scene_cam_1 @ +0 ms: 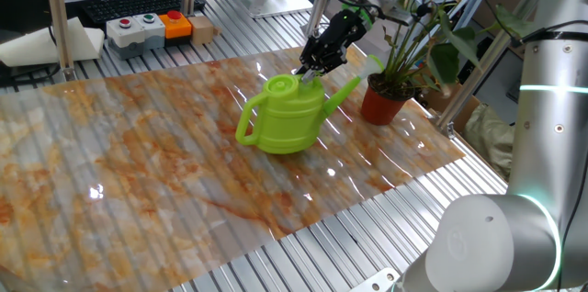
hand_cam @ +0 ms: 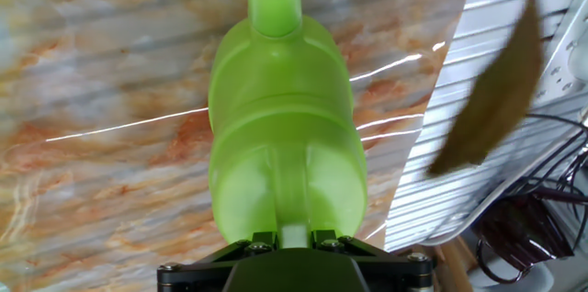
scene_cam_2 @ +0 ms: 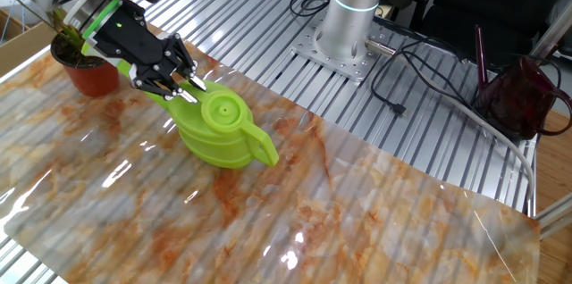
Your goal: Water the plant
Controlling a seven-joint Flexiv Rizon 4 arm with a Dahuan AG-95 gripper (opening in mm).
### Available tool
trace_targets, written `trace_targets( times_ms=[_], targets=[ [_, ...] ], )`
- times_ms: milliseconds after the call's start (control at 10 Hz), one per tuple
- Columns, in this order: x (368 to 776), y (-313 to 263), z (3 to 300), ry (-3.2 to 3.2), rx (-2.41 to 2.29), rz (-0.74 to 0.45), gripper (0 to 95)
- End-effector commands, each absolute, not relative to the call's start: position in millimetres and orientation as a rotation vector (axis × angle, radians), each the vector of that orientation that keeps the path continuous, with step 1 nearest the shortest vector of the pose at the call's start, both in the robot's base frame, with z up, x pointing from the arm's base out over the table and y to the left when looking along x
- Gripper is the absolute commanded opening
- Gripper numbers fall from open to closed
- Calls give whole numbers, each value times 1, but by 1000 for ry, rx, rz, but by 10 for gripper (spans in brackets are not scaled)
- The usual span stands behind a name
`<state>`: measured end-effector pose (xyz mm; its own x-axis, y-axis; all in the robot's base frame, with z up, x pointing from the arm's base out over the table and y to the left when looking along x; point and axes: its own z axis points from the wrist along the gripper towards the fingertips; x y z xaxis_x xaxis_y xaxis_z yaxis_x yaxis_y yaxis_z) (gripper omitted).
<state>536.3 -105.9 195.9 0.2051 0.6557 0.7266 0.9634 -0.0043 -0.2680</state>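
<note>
The can (scene_cam_1: 283,115) was gripped by the gripper (scene_cam_1: 308,69) at its top, spout kept toward the plant (scene_cam_1: 404,53) for pouring.

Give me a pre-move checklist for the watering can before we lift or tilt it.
1. pincer closed on the watering can near its top edge, spout side: ok.
2. Can upright on the marble-look mat: ok; whether it is lifted at all: cannot tell.
3. Spout points toward the plant: ok.
4. Spout tip over the terracotta pot: ok, it reaches over the rim.
5. Leaves clear of the wrist: not ok, a leaf hangs close in the hand view.
6. Water level in the can: cannot tell.
</note>
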Motion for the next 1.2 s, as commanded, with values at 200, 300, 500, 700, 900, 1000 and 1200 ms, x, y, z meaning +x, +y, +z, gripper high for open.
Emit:
trace_targets(
  times_ms=[200,300,500,700,900,1000,1200],
  targets=[
    [535,-105,196,-1542,-1732,-528,0],
    [535,-105,196,-1554,-1734,-526,0],
    [535,-105,196,-1580,-1725,-528,0],
    [535,-105,196,-1613,-1726,-515,0],
    [535,-105,196,-1658,-1725,-503,0],
    [535,-105,196,-1670,-1733,-496,0],
    [535,-105,196,-1697,-1733,-491,0]
  ],
)
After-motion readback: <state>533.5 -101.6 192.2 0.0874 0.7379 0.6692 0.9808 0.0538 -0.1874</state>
